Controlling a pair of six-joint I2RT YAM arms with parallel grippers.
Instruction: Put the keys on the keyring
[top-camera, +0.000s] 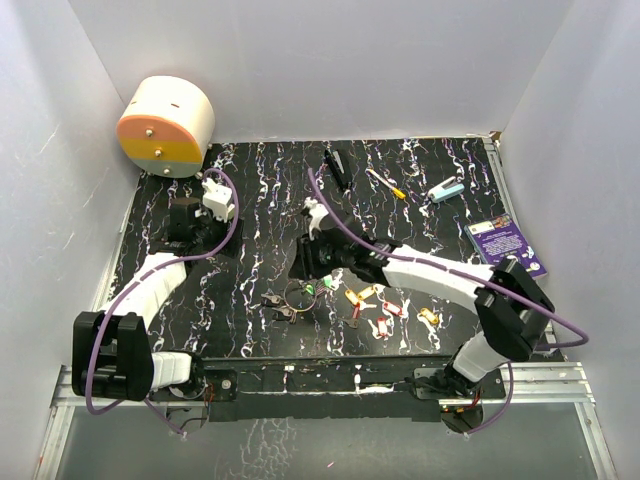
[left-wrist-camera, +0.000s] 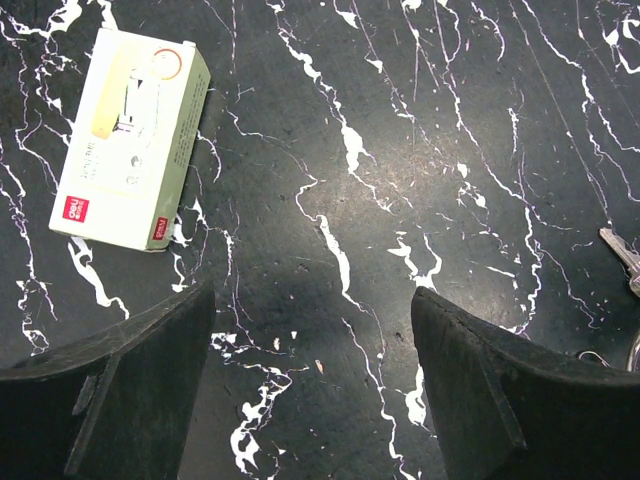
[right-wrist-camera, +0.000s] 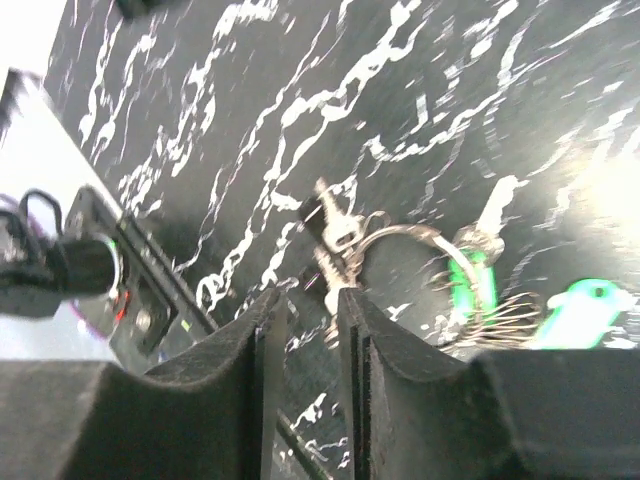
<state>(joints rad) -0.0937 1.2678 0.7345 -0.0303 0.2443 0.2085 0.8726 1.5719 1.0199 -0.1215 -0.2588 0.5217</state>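
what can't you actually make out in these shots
- right wrist view: blur and the right fingers hide whether they pinch the keyring
- top view: the keyring's opening is too small to see
- left wrist view: one silver key is cut off by the right edge

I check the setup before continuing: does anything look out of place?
A cream-and-orange drawer cabinet stands upright in the far left corner, against the wall. The purple card overhangs the right edge of the table. Nothing looks spilled.

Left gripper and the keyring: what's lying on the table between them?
Nothing: in the top view only bare black marbled table separates the open left gripper from the keyring.
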